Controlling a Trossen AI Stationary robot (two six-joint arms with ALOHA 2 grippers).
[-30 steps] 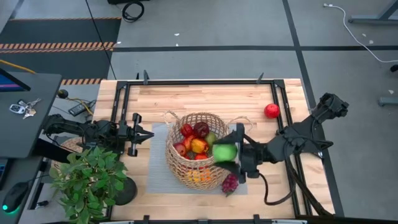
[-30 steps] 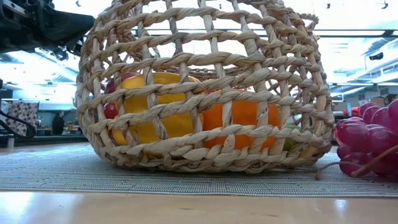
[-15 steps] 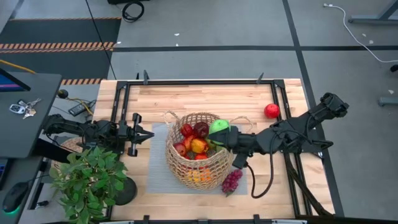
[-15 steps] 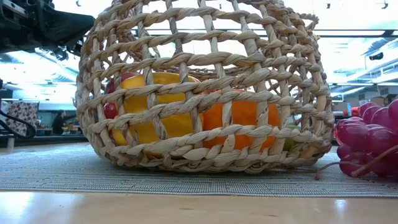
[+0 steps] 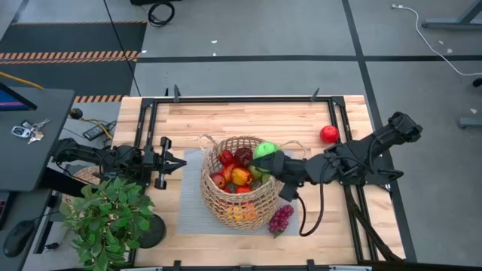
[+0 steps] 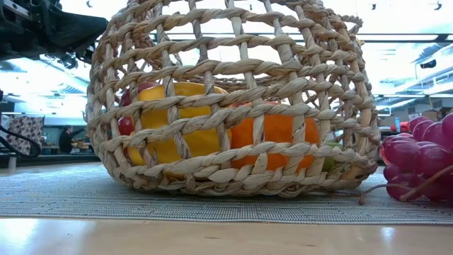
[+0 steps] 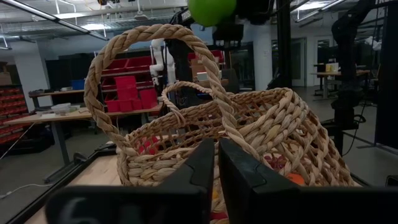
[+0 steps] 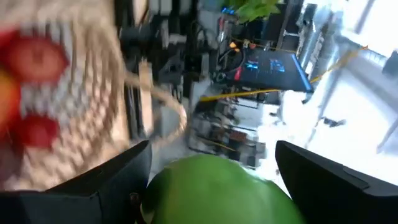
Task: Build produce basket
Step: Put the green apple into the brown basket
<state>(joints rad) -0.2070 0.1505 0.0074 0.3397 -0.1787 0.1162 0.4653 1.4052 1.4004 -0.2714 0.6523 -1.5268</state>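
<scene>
- Pale plank wood is forming the table [image 5: 248, 117], with a grey ribbed mat [image 6: 212, 202] lying under the basket [image 5: 239, 184].
- Nearest the low camera, purple grapes [image 6: 425, 159] are resting on the mat just beside the basket, glossy and round.
- Tan open-weave wicker is curving around yellow, orange and red fruit inside.
- Over the basket's rim, the right gripper [image 5: 271, 159] is pinching a smooth green apple [image 5: 263, 150] between its dark fingers.
- Beside the basket's other side, the left gripper [image 5: 172, 163] is waiting above the table, fingers pressed together.
- Farther back, a red apple [image 5: 328, 134] is sitting alone on the wood.
</scene>
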